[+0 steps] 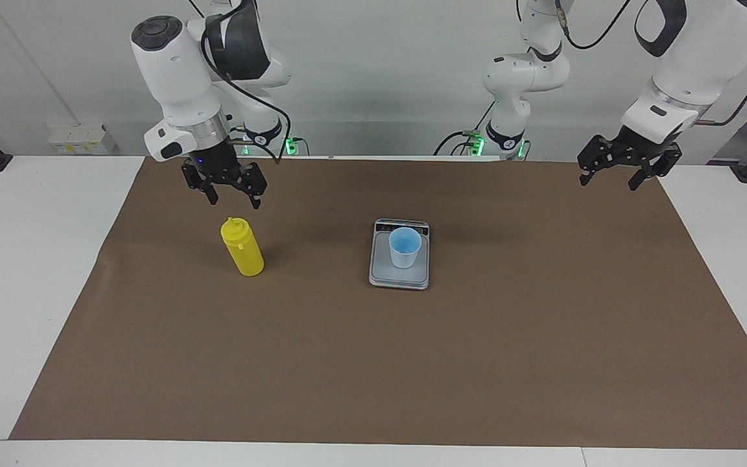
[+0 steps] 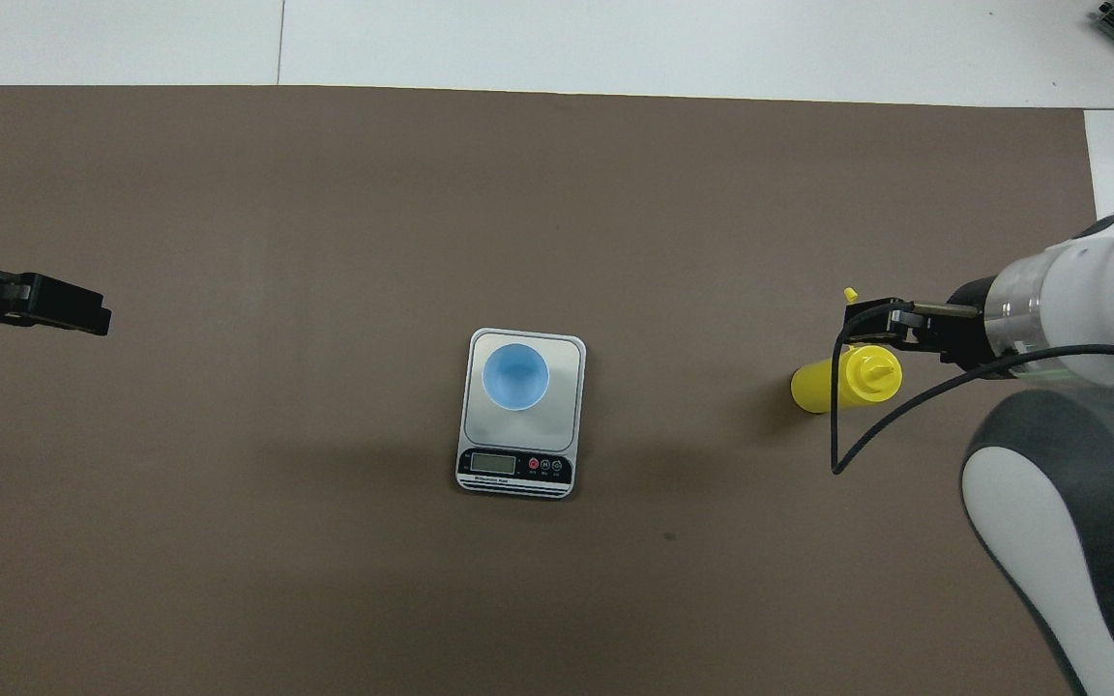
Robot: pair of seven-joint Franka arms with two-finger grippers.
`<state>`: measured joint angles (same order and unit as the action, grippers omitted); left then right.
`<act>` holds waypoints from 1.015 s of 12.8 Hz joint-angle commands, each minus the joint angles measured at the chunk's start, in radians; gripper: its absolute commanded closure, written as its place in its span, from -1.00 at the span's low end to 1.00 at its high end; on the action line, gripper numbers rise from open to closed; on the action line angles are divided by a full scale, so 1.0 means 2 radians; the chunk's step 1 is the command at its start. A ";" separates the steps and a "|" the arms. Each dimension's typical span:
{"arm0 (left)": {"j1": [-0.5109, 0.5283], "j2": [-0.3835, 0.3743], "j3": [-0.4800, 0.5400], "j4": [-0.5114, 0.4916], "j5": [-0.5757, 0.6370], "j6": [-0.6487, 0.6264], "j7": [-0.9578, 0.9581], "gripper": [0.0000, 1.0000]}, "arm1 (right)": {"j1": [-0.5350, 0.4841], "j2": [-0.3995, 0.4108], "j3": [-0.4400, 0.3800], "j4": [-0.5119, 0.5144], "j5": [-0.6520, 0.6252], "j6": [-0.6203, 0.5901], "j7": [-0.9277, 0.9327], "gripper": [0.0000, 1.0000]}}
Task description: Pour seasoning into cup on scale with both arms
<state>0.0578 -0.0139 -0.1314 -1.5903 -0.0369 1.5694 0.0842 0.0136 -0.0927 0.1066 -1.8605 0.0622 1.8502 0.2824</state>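
Seasoning bottle [image 1: 242,248] stands upright on the brown mat [image 1: 477,363], toward the right arm's end of the counter [image 1: 36,272], well apart from the scale [image 1: 399,275]. Nozzle cap on; tethered tip sticks out to the side, partly hidden in the overhead view.

Right gripper [image 1: 227,191] hangs above the bottle, jaws wide, holding nothing, clear of the cap. Left gripper [image 1: 613,172] waits over the mat edge at the left arm's end, also wide and empty.

Cup [image 1: 404,246] sits upright on the scale's plate, slightly off plate centre, away from the display strip. Empty as far as I can see.

Risks, my read:
- Bottle is tall and narrow. A descent that catches the cap or shoulder off-centre would likely tip it or skid it on the mat.
- Loose cable on the right wrist loops beside the bottle in the overhead view; it could snag the tethered tip or drag the bottle.
- Cup is light and unsecured. A bump from bottle or gripper during the pour would knock it off the plate or over.
- If the cap is shut, nothing pours; probably the left arm's job.

Room: open mat between bottle and scale, nothing in the transfer path. Bottle, scale and cup all sit well in from the mat edges. Plenty of free mat farther from the robots.
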 commanded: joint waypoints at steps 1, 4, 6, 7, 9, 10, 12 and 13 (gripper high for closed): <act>-0.004 -0.011 0.002 -0.015 0.006 0.009 0.005 -1.00 | 0.003 0.046 0.000 0.099 -0.021 -0.066 -0.012 -1.00; -0.004 -0.011 0.002 -0.015 0.006 0.009 0.005 -1.00 | 0.007 0.053 0.001 0.129 -0.041 -0.103 -0.015 -1.00; -0.004 -0.011 0.002 -0.015 0.006 0.010 0.005 -1.00 | 0.002 0.041 0.000 0.125 -0.042 -0.116 -0.017 -1.00; -0.004 -0.011 0.002 -0.015 0.006 0.010 0.005 -1.00 | -0.001 0.035 0.000 0.119 -0.042 -0.130 -0.040 -1.00; -0.004 -0.011 0.002 -0.015 0.006 0.011 0.005 -1.00 | -0.011 0.024 -0.002 0.100 -0.041 -0.138 -0.081 -1.00; -0.004 -0.011 0.002 -0.016 0.006 0.011 0.005 -1.00 | -0.011 0.022 -0.001 0.095 -0.041 -0.135 -0.081 -1.00; -0.004 -0.011 0.002 -0.016 0.006 0.011 0.004 -1.00 | -0.011 0.013 -0.001 0.074 -0.040 -0.124 -0.079 -1.00; -0.004 -0.011 0.002 -0.018 0.006 0.011 0.003 -1.00 | -0.011 0.010 -0.001 0.064 -0.040 -0.115 -0.078 -1.00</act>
<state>0.0578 -0.0139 -0.1314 -1.5910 -0.0369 1.5708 0.0842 0.0009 -0.0295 0.0971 -1.6610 -0.0025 1.5815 0.1469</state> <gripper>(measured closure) 0.000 0.000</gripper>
